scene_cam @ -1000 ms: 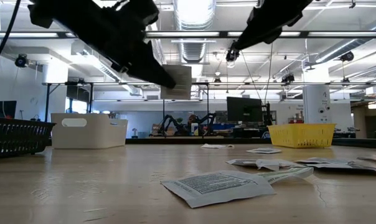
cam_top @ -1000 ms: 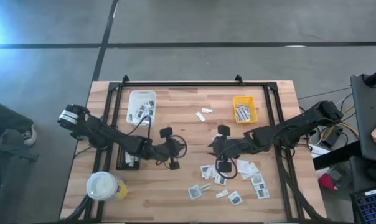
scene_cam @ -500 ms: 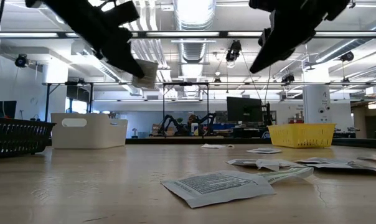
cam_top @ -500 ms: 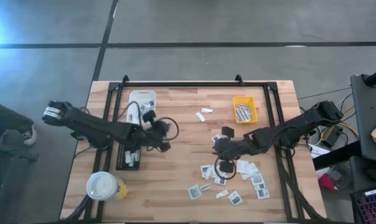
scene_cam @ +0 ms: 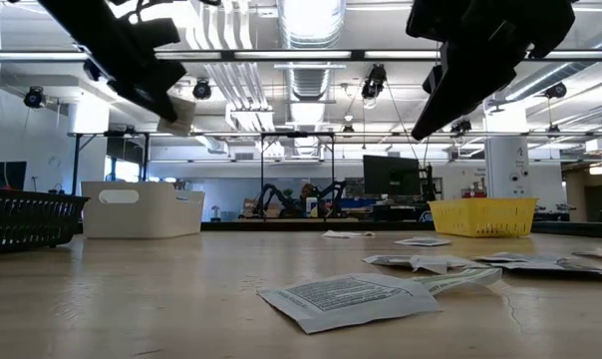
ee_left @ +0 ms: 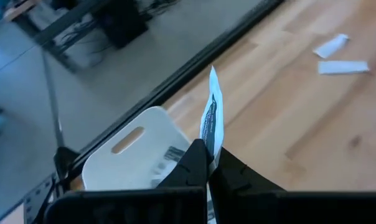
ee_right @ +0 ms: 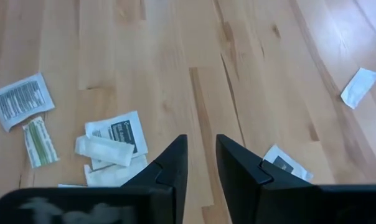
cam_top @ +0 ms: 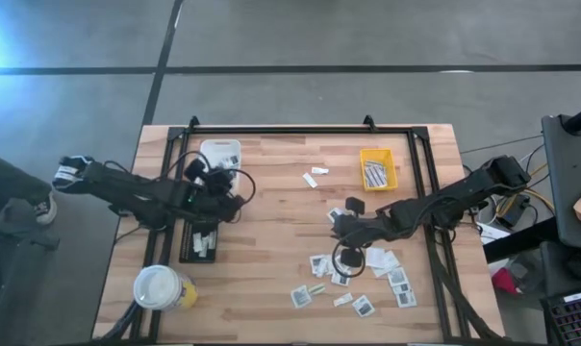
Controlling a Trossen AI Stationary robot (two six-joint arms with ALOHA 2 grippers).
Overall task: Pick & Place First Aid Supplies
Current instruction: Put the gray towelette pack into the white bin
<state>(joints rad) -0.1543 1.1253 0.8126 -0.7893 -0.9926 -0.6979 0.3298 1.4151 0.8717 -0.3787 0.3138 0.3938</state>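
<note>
Left end effector pinches a white packet upright for dropping into our white tray; right end effector, fingers apart, hangs above scattered packets.

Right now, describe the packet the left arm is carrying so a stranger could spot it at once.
Find the white tray at the table's far left corner; the left gripper hangs above it. Pinched edge-on in its shut jaws stands a thin white packet with dark grey print. Unlike every other packet, which lies flat on the table or in a tray, this one is up in the air.
</note>
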